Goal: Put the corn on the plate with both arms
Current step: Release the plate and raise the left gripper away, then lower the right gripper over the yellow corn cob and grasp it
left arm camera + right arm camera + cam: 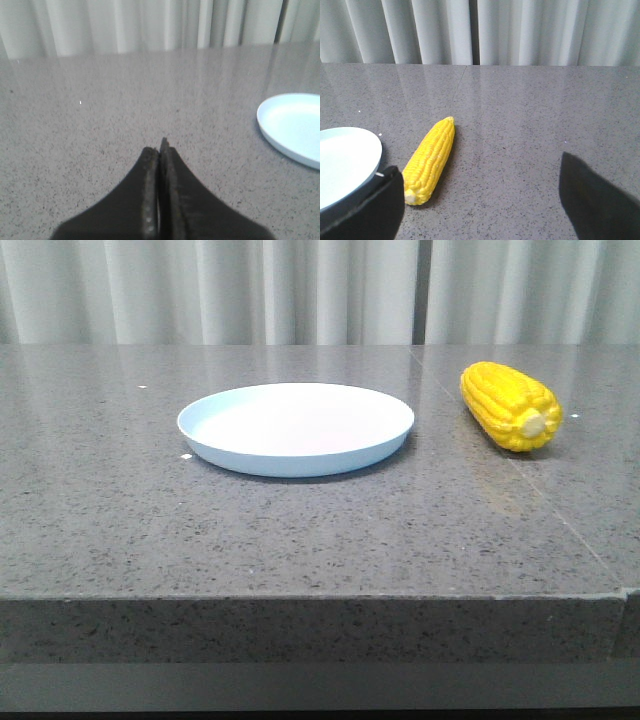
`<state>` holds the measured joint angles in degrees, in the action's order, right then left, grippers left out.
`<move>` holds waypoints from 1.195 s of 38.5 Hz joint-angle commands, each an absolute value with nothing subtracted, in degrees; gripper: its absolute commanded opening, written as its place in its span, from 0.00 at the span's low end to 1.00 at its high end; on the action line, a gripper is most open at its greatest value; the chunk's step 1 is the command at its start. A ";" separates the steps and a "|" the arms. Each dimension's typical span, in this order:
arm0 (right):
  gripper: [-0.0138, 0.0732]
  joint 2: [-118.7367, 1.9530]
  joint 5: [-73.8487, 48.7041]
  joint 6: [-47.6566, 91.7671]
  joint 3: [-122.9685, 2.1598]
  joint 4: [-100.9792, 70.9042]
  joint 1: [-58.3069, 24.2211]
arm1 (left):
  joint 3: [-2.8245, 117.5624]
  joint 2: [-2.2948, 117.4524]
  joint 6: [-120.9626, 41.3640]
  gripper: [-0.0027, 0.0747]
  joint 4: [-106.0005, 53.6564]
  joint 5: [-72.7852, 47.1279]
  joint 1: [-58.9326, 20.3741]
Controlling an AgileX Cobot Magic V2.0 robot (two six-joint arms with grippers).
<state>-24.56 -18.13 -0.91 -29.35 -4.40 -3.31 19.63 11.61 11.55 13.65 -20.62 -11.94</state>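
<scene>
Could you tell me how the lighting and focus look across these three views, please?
Front view: soft, even light; the plate casts a thin shadow and the corn is sharp. Left wrist view: the left gripper is close and blurry, with curtain glare on the table. Right wrist view: the right gripper has blurred dark fingers.

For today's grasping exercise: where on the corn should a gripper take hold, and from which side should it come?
Probably the corn's thick middle, jaws across its width, coming from above. It lies flat on the table, pale stub end toward the robot, apart from the plate on its left. The open right gripper is likely best placed, as its view shows the cob ahead; the left gripper is shut.
</scene>
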 commanded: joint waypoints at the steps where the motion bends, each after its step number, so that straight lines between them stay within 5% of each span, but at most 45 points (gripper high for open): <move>1: 0.90 -25.15 -13.17 -0.32 -31.31 -4.25 -2.93 | 20.29 7.76 12.16 0.01 14.00 -15.70 -11.88; 46: 0.90 -31.24 -18.89 -0.37 -35.58 -7.28 -2.93 | 20.16 5.36 12.16 0.01 14.00 -15.59 -11.88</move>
